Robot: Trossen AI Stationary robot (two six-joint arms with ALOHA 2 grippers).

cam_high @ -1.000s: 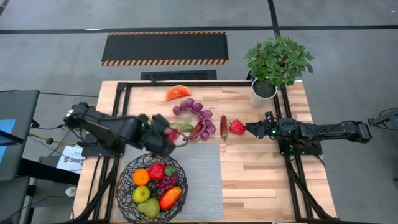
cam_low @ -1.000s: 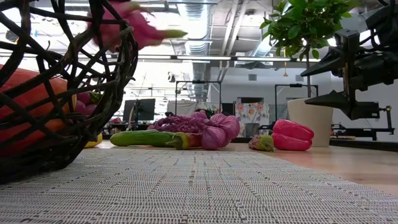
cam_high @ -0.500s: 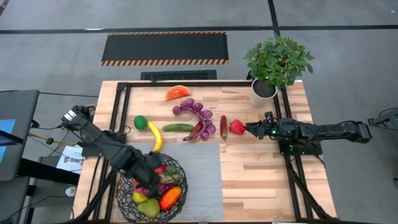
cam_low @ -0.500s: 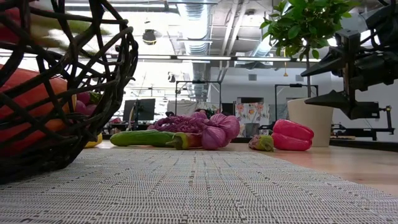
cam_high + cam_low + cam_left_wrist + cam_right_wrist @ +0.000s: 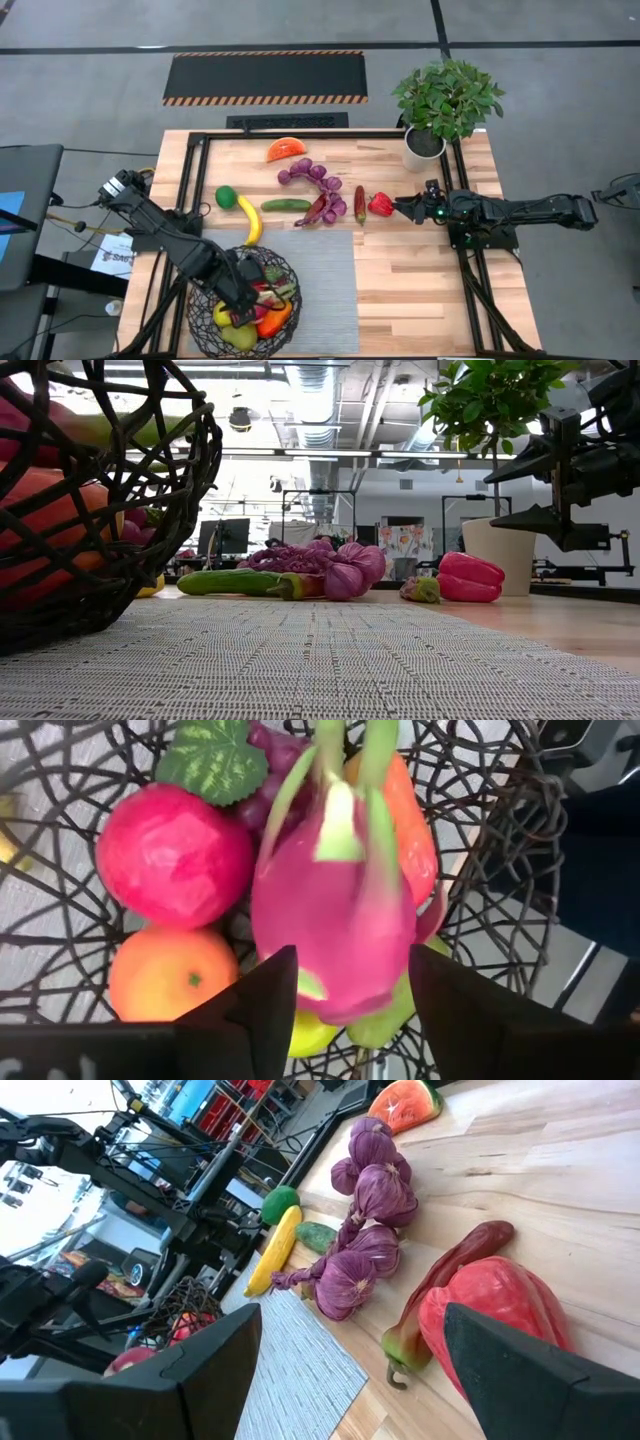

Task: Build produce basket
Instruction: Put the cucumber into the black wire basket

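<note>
Left hand (image 5: 345, 1010): it hangs over the basket (image 5: 203, 318), fingers pointing down into it. The left wrist view shows the two dark fingers (image 5: 262, 1000) parted, one on each side of the pink dragonfruit (image 5: 335, 915). Whether they press on it or stand just clear of it cannot be told.

Basket: a round black wire bowl at the front left of the counter (image 5: 420, 280), resting on the left edge of the grey mat (image 5: 320, 290). In the low view its wire wall (image 5: 150, 490) fills the left side.

In the basket: the dragonfruit lies on top, at the middle. A red apple (image 5: 172, 850) and an orange (image 5: 170, 975) sit beside it. Purple grapes with a green leaf (image 5: 215, 758) lie to the right of the apple. An orange-red piece (image 5: 410, 830) sits on the dragonfruit's other side, and something yellow-green (image 5: 385, 1020) shows under it.

Still on the counter, behind the basket: a lime (image 5: 226, 196), a banana (image 5: 249, 220) and a cucumber (image 5: 285, 205) lie just beyond the mat. Farther right are a string of purple onions (image 5: 315, 178), a dark red chili (image 5: 360, 204) and a red pepper (image 5: 380, 205). A watermelon slice (image 5: 286, 149) lies near the counter's far edge.

Right hand (image 5: 400, 208): wide open and empty, just right of the red pepper, well apart from the basket.

Plant (image 5: 445, 100): in a white pot at the far right corner of the counter.
</note>
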